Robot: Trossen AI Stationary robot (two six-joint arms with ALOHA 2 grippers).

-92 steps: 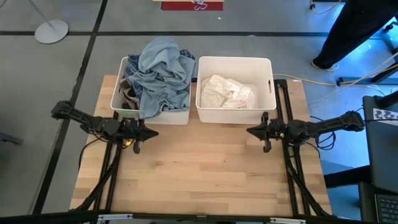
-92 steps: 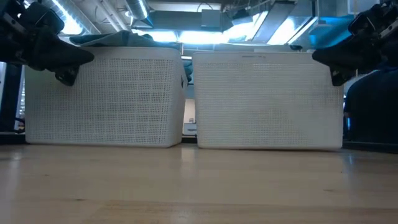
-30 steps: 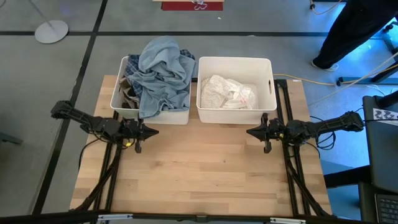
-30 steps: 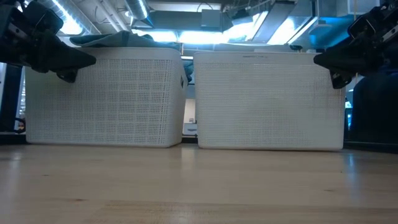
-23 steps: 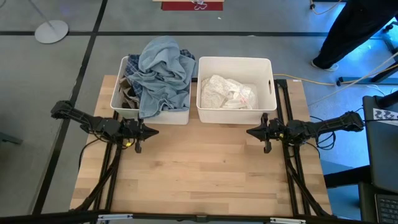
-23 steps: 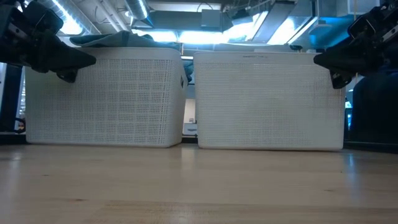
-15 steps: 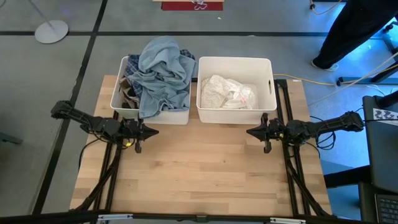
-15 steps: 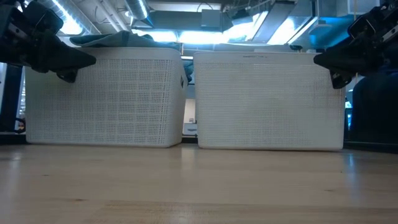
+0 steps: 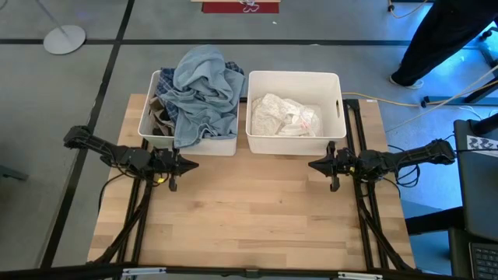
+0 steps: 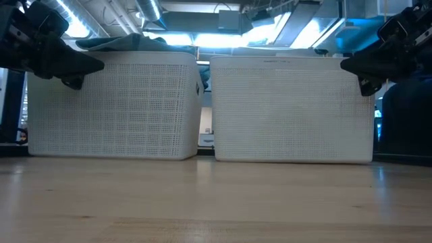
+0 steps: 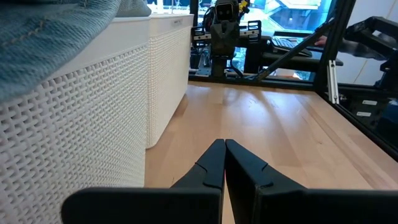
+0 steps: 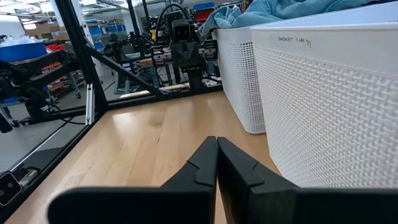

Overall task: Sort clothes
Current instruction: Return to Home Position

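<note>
Fingers of the left gripper (image 11: 224, 142) are pressed together into one dark point with nothing between them, hovering above bare wood just in front of the left bin (image 9: 145, 118) and aimed across the table (image 9: 249, 214) toward the other arm. The right gripper (image 12: 216, 138) mirrors it: its fingers are likewise closed tip to tip on nothing, held above the wood just in front of the right bin (image 9: 294, 75) near that bin's outer corner, pointing back toward the left arm. The two closed tips face each other across the middle of the table, well apart. None of the clothes lie between or beside either pair of fingers; every garment in view sits inside the bins at the far side of the table. A light blue denim garment (image 9: 204, 87) is heaped on top of the left bin, rising above its rim and spilling over the front wall, so that in the left wrist view a fold of it hangs close beside that arm. Under it, along the bin's outer side, a blue plaid piece (image 9: 162, 87) and some beige cloth (image 9: 162, 120) show. A crumpled white garment (image 9: 284, 115) lies low in the right bin, below its rim. The bins stand side by side, nearly touching. Beyond the table's far right corner a person (image 9: 447, 35) in dark clothing stands on the floor.
</note>
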